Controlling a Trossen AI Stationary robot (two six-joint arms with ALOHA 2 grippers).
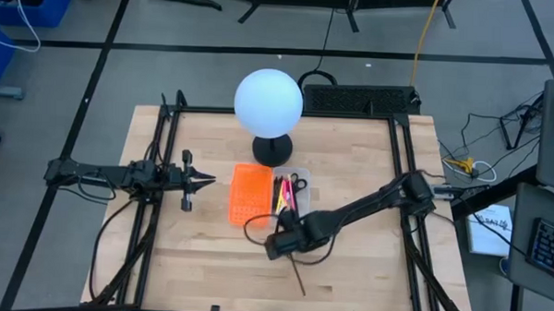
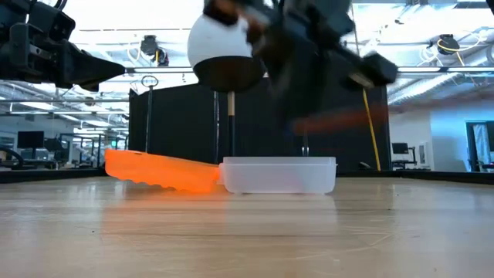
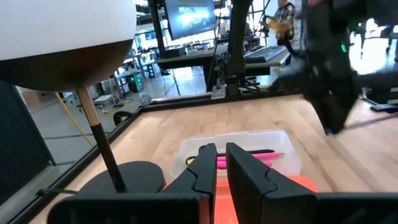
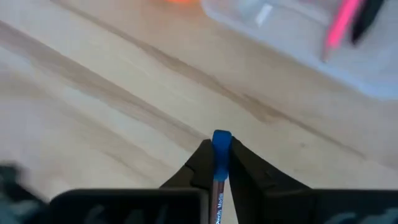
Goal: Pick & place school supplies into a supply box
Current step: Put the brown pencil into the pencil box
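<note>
Clear plastic forms the right half of the supply box (image 1: 299, 179), which lies at the centre of the high view on the wooden table (image 1: 200, 254), joined to an orange perforated half (image 1: 248, 196) on its left. Inside the clear half lie black-handled scissors (image 1: 298, 183) and several pens (image 1: 283, 194), pink, yellow and dark. A white globe lamp (image 1: 269, 103) on a dark round base stands just above the box in the same view.

The right gripper (image 1: 281, 243) is just below the box, at lower centre of the high view, its arm reaching in from the right. In the right wrist view its fingers (image 4: 199, 163) are closed on a pencil with a blue end (image 4: 220, 149), held above bare wood; the clear tray with a pink pen (image 4: 341, 25) shows at upper right of that frame. In the high view the thin dark shaft of the pencil (image 1: 297, 273) runs down and to the right from the gripper.

The left gripper (image 1: 205, 180) hangs at the left of the table, pointing toward the orange half, well apart from it. In the left wrist view its fingers (image 3: 239, 168) stand nearly together, with only a narrow gap, holding nothing.

In the low view the box (image 2: 278, 174) rests flat, the orange half (image 2: 162, 170) tilted.
</note>
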